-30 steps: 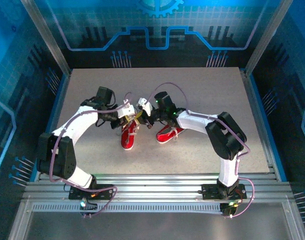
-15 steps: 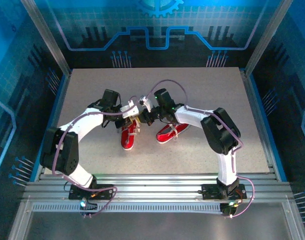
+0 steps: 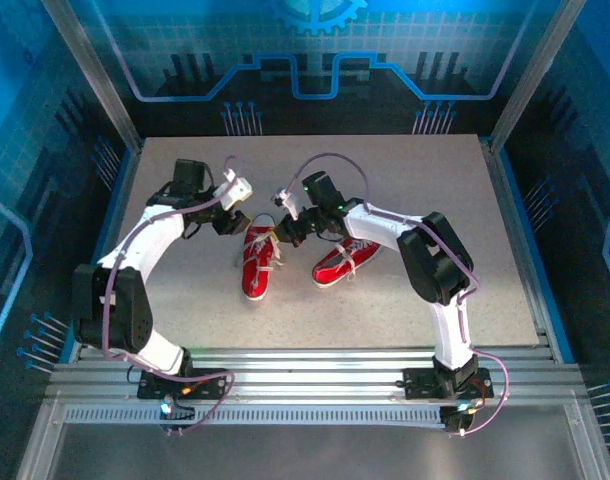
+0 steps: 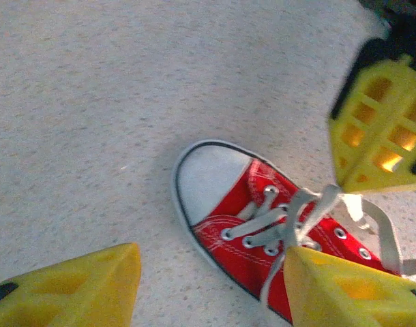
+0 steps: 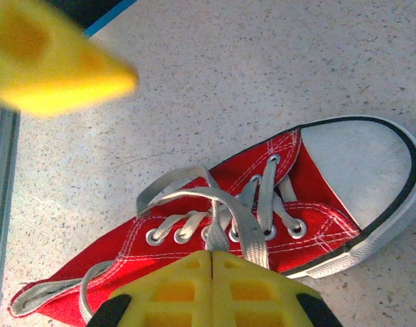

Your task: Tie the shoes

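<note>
Red sneaker pair mid-table (image 3: 415, 180), side by side, not touching: left sneaker (image 3: 253, 270), right sneaker (image 3: 343, 262). Right gripper (image 5: 211, 257): fingers pressed together, pinching white lace (image 5: 230, 212) just above left sneaker's eyelets, lace lifted off tongue. Left gripper (image 3: 237, 187): jaws apart, nothing between them, hovering near left sneaker's toe end, clear of lace.

**Top external:** fixed, high behind the arm bases, facing forward and down. Distant. Covers the whole table (image 3: 385, 312), both arms and both shoes (image 3: 255, 268).

**Left wrist:** close, looking down past the left fingers (image 4: 78, 289) onto one shoe (image 4: 242, 211), toe end.

**Right wrist:** closer, looking down past the right fingers (image 5: 208, 289) onto the lace (image 5: 243, 228).

**Shared:** that shoe and the table around it.
</note>
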Motion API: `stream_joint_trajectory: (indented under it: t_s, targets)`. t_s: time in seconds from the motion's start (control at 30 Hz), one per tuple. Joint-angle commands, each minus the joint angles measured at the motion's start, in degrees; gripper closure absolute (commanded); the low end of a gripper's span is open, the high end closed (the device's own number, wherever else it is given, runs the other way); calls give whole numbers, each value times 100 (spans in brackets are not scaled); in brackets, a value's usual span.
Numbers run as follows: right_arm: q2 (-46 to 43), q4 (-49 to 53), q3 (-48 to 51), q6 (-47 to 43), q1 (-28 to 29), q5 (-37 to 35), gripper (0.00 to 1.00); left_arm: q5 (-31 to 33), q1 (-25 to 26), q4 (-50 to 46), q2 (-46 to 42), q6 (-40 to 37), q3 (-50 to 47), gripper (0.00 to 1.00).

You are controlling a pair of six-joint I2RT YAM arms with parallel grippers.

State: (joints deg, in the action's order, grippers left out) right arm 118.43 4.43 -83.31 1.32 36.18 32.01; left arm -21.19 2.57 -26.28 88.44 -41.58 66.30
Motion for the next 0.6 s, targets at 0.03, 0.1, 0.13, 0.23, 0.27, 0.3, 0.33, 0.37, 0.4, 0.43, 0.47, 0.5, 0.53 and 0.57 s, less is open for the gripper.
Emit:
stream_joint_trajectory:
  t_s: [0.03,0.1,0.13,0.23,0.27,0.3,0.33,0.37,0.4,0.43,0.47,0.5,0.53,0.57]
  targets:
    - [162,437,-234,-130,-50,-78,100,213,-140,-981,377,1823,653,45]
    - [180,514,-272,-115,-53,-98,100,431,-158,-1425,707,2408,845,45]
    - [195,558,-296,-114,-52,-90,100,429,-156,-1640,842,2508,901,45]
    - [239,721,-385,-131,-53,-87,100,404,-168,-2143,1358,2735,1065,42]
    - [255,782,-413,-132,-53,-90,100,405,-169,-2233,1503,2790,1081,42]
    - [270,868,-458,-150,-61,-98,100,348,-169,-2298,1623,2812,1101,42]
    - [281,930,-474,-158,-61,-105,100,275,-167,-2332,1695,2819,1100,42]
    - [286,982,-497,-173,-63,-106,100,224,-169,-2343,1765,2852,1098,42]
    - [294,1021,-513,-180,-61,-107,100,171,-169,-2333,1794,2861,1082,43]
    - [295,1059,-523,-189,-70,-114,100,122,-169,-2284,1786,2877,1056,44]
    - [303,1100,-540,-194,-70,-116,100,107,-182,-2210,1746,2935,1009,44]
    - [324,1165,-577,-200,-69,-108,100,37,-206,-2137,1686,2979,964,46]
    - [339,1216,-616,-210,-69,-100,100,-49,-236,-2068,1611,3020,910,47]
    - [368,1282,-659,-228,-69,-85,100,-137,-275,-1974,1504,3068,839,48]
